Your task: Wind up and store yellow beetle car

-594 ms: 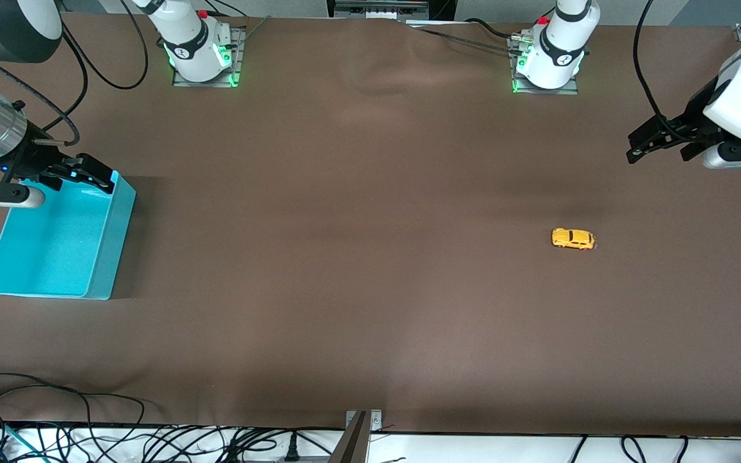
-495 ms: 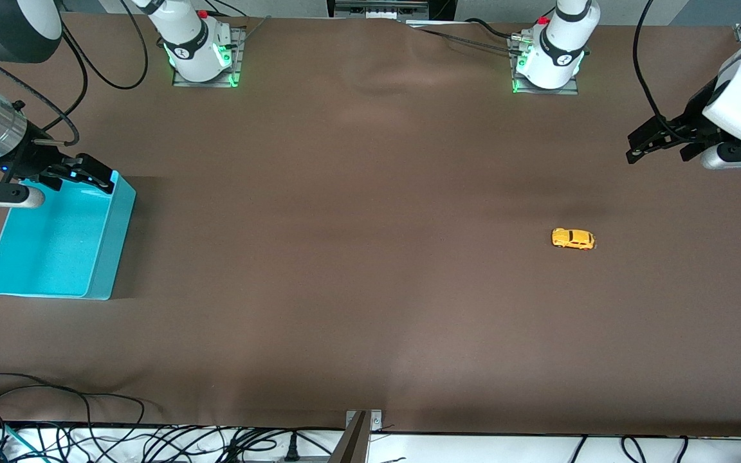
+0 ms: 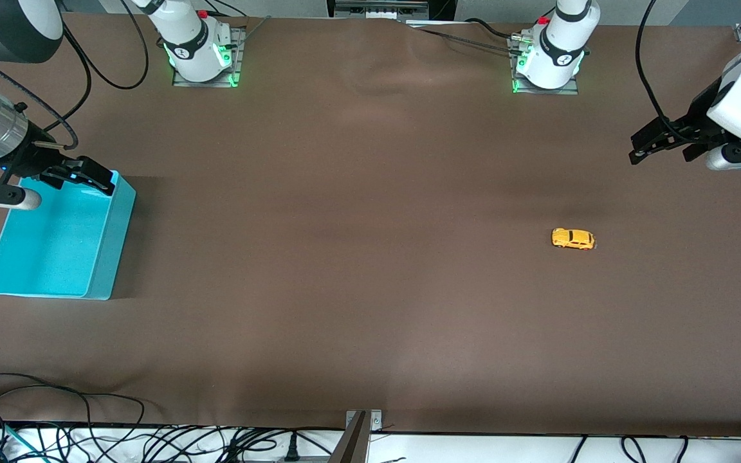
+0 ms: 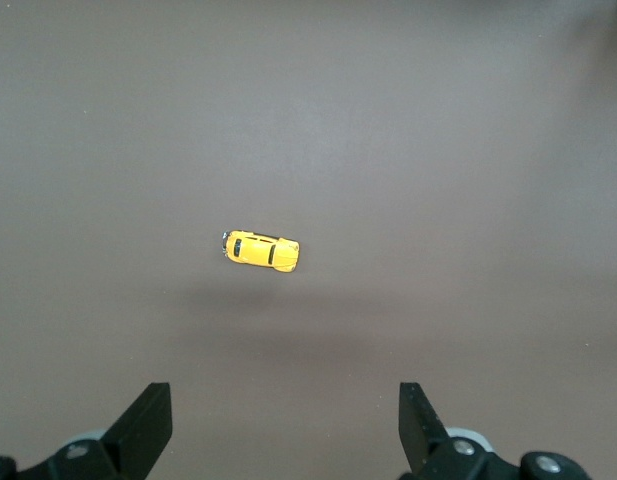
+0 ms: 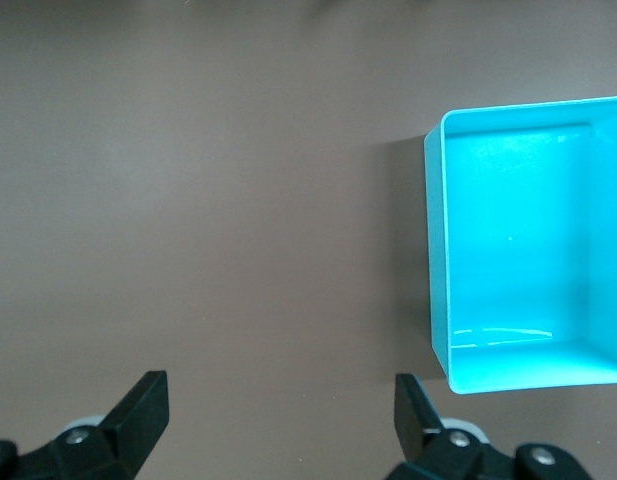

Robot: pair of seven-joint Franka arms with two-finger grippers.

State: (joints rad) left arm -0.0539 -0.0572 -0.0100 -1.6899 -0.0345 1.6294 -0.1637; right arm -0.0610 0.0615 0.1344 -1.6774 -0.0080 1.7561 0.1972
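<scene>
The yellow beetle car (image 3: pixel 573 238) is a tiny toy resting on the brown table toward the left arm's end. In the left wrist view the car (image 4: pixel 261 250) lies on the cloth ahead of the open fingers. My left gripper (image 3: pixel 635 148) hangs open in the air near that end of the table, apart from the car, with nothing between its fingers (image 4: pixel 148 420). My right gripper (image 3: pixel 97 180) hovers open and empty over the farther rim of the turquoise bin (image 3: pixel 110 251).
The turquoise bin (image 5: pixel 435 250) is empty and stands at the right arm's end of the table. Cables (image 3: pixel 87 437) and a metal bracket (image 3: pixel 361 431) lie along the table's edge nearest the front camera. The two arm bases (image 3: pixel 200 51) stand at the farthest edge.
Both grippers have drifted only slightly where they hang. The car and the bin have not moved.
</scene>
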